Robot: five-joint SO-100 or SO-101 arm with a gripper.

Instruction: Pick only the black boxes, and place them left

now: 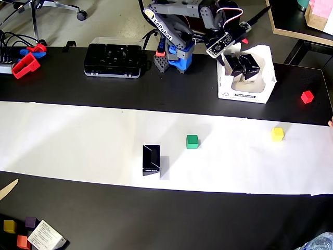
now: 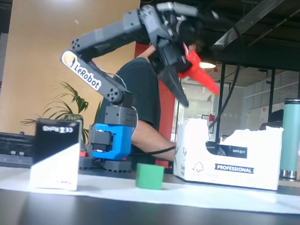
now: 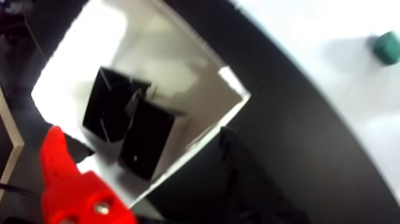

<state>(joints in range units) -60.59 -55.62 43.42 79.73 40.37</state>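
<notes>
One black box (image 1: 151, 160) stands upright on the white paper strip; in the fixed view (image 2: 56, 152) it is at the left. Two more black boxes (image 3: 113, 104) (image 3: 146, 140) lie tilted inside a white open carton (image 1: 260, 92), which also shows in the fixed view (image 2: 228, 166) and the wrist view (image 3: 178, 53). They show in the overhead view (image 1: 244, 65) too. My gripper (image 1: 247, 32) hovers above the carton, open and empty. Its jaws are spread in the fixed view (image 2: 202, 98). In the wrist view (image 3: 138, 131) the red finger (image 3: 65, 184) is at the lower left.
A green cube (image 1: 192, 141) sits on the paper right of the standing black box. A yellow cube (image 1: 278, 134) and a red cube (image 1: 307, 96) lie at the right. A flat black device (image 1: 114, 60) stands left of the arm base. Small cubes and a card (image 1: 46, 235) are at the bottom left.
</notes>
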